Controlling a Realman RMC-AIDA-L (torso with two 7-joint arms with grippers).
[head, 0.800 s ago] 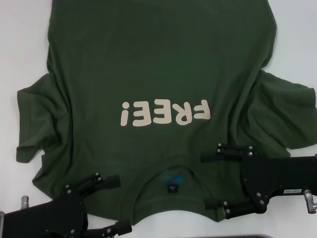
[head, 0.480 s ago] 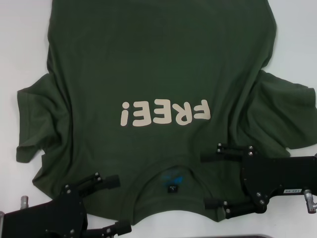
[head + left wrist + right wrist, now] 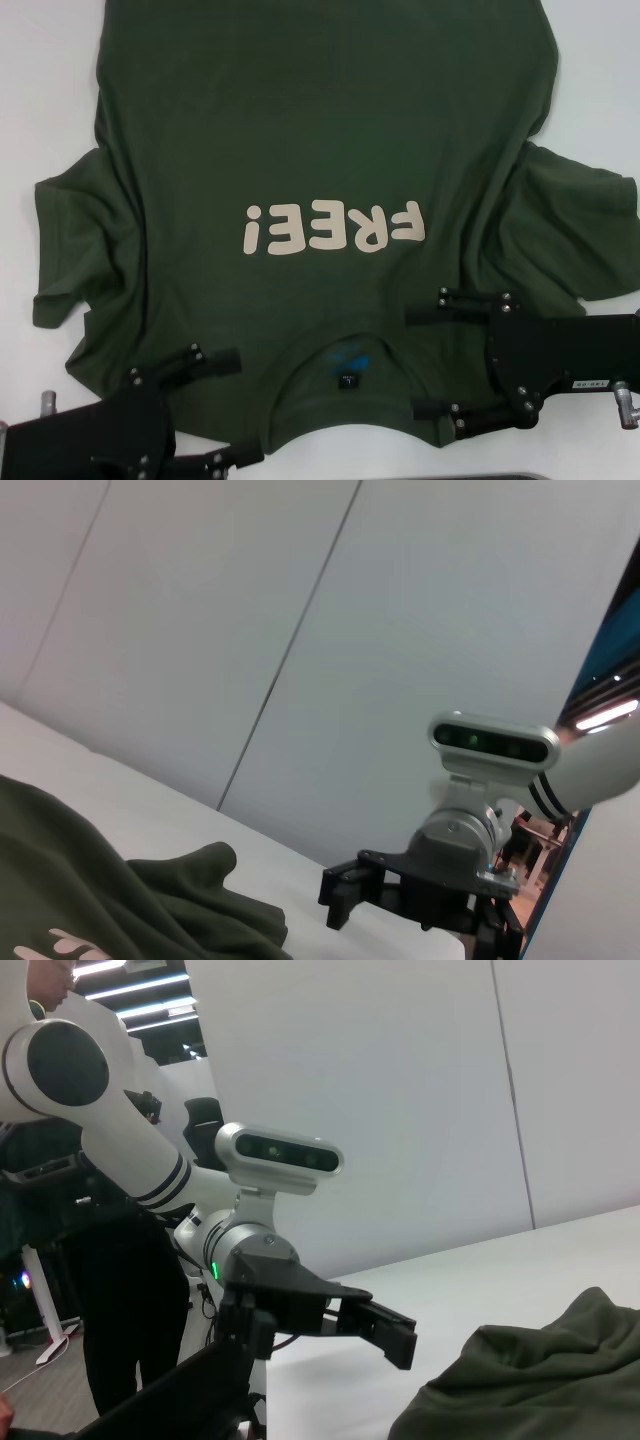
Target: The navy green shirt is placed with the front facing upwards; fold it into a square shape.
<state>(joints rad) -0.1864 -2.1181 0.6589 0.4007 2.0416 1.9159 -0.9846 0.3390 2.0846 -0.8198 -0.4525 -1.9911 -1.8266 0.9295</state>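
Observation:
The navy green shirt point(image 3: 320, 150) lies spread front-up on the white table point(image 3: 40, 90), collar point(image 3: 345, 375) toward me, cream "FREE!" lettering point(image 3: 333, 228) across the chest. My left gripper point(image 3: 225, 408) is open over the shoulder left of the collar. My right gripper point(image 3: 420, 362) is open over the shoulder right of the collar, one finger point(image 3: 455, 305) on the far side and one point(image 3: 455, 412) on the near side. In the left wrist view a shirt sleeve point(image 3: 200, 900) and the right gripper point(image 3: 345, 895) show. The right wrist view shows a sleeve point(image 3: 540, 1380) and the left gripper point(image 3: 375, 1325).
A person point(image 3: 60, 1210) stands behind the left arm in the right wrist view. Bare white table surrounds the shirt, and a grey wall point(image 3: 250, 630) rises behind it. The table's near edge point(image 3: 560, 476) runs just below the grippers.
The left gripper has barely moved. The right gripper has barely moved. The shirt lies unchanged.

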